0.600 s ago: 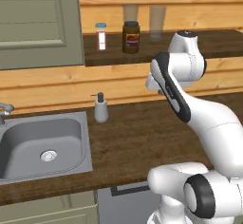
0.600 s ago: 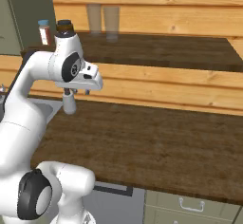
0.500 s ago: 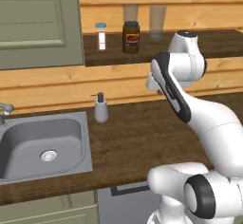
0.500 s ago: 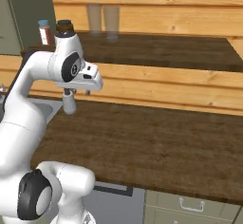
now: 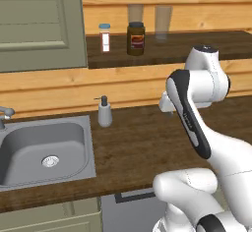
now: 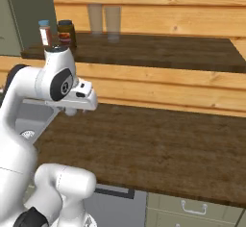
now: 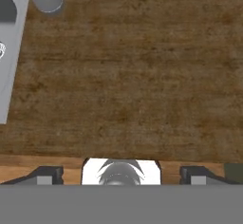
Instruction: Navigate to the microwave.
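Over the brown table [image 6: 158, 144] by the sink [image 5: 42, 150], the fingers [image 7: 45, 174] hang spread and hold nothing, and no microwave can be seen yet, so the drive looks far from done

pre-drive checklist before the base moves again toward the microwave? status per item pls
1. Microwave in sight: not ok. Both base views face a dark wood counter and a wooden shelf, with no microwave among them.
2. Gripper empty: ok. Its fingers stand wide apart in the hand view with only bare counter beyond.
3. Arm tucked over the base: ok. It is folded above the counter, touching nothing.
4. Soap dispenser clear of the arm: ok. It stands by the sink, apart from the arm.
5. Shelf items steady: ok. The jar and small bottle stand upright.
6. Floor path clear: cannot tell, since the floor is out of frame.
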